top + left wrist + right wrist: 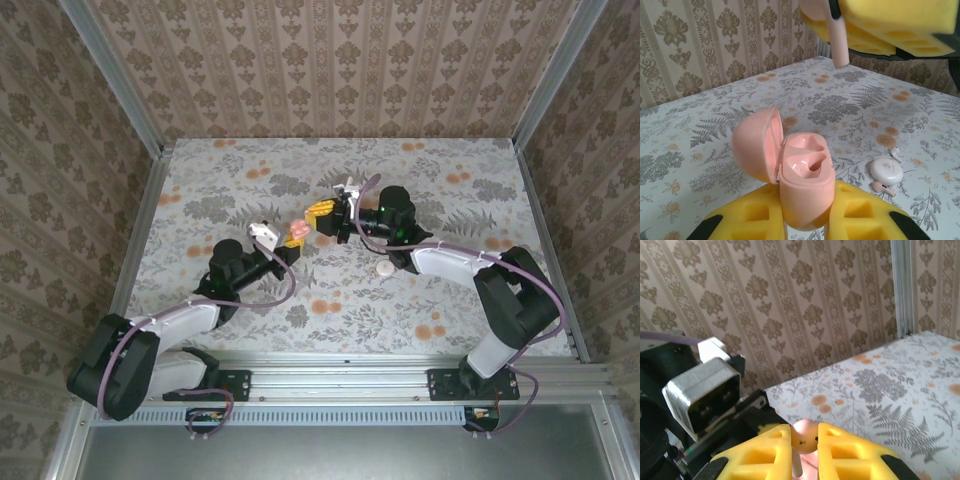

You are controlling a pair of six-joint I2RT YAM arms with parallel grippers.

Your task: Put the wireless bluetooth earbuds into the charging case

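A salmon-pink charging case [805, 192] stands upright in my left gripper [807, 202], which is shut on its body. Its lid [757, 145] is swung open to the left and both sockets [807, 162] are empty. Just above it hangs a pink earbud [840, 47], stem down, with my right gripper [805, 440] shut on its round head [805, 436]. In the top view the two grippers meet mid-table, the left [293, 238] below the right [322, 214]. A second pink earbud [883, 188] and a small white earbud [895, 152] lie on the table.
A cream-white round disc [886, 170] lies on the floral table between the two loose earbuds, to the right of the case; in the top view the disc [384, 268] sits beside the right arm. Patterned walls and metal rails enclose the table.
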